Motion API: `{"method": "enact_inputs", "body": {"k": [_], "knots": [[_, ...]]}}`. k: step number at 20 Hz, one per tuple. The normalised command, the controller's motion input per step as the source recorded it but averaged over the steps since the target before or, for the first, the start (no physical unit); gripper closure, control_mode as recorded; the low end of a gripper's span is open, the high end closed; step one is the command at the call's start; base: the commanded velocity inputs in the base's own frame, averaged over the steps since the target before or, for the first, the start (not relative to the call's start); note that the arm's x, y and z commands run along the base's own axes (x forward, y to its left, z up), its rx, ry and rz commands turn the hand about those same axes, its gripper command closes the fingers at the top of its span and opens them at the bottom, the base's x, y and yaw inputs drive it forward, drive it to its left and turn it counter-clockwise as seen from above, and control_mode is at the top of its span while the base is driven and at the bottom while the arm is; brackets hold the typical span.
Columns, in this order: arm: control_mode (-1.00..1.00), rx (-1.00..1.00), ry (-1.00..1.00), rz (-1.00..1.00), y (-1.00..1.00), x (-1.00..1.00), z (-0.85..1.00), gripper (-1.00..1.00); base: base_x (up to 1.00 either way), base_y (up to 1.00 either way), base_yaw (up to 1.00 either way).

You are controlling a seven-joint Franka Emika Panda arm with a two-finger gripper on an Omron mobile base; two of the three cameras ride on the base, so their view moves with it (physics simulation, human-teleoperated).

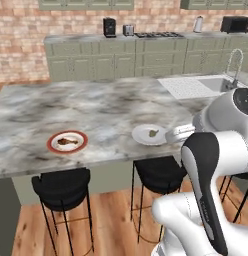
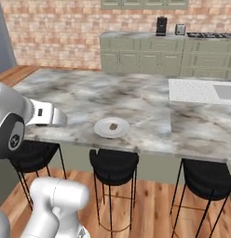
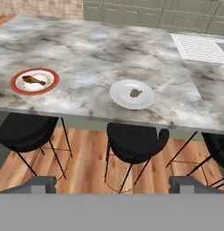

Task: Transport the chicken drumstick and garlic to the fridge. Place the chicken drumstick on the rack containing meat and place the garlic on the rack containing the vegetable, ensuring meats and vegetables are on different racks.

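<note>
The chicken drumstick [image 1: 67, 141] [image 3: 34, 80] is orange-brown and lies on a red-rimmed plate [image 1: 51, 145] [image 3: 15, 83] at the left of the marble island. The small tan garlic [image 1: 153, 133] [image 2: 113, 126] [image 3: 135, 93] rests on a white plate [image 1: 141, 136] [image 2: 101, 128] [image 3: 118, 94] near the island's front edge. My gripper [image 3: 114, 184] is open with nothing between its fingertips. It hovers in front of the island, off the counter's edge and back from both plates. The fridge and its racks are out of view.
Black bar stools [image 3: 136, 144] [image 1: 61, 187] stand under the island's front edge over a wooden floor. A white mat [image 1: 188, 87] and a sink with a faucet [image 1: 236, 62] occupy the island's right end. Green cabinets line the brick back wall.
</note>
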Motion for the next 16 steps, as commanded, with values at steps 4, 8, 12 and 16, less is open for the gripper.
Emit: {"method": "enact_inputs", "body": {"k": [4, 8, 12, 16], "knots": [[1.00, 0.00, 0.00, 0.00, 0.00, 0.00, 0.00, -1.00, 0.52, -0.01, -0.04], [1.00, 0.00, 0.00, 0.00, 0.00, 0.00, 0.00, -1.00, 0.77, 0.00, -0.05], [1.00, 0.00, 0.00, 0.00, 0.00, 0.00, 0.00, -1.00, 0.93, 0.00, -0.07], [-1.00, 0.00, 0.02, -0.03, 0.00, 0.19, 0.00, -1.00, 0.66, 0.00, -0.07]]}}
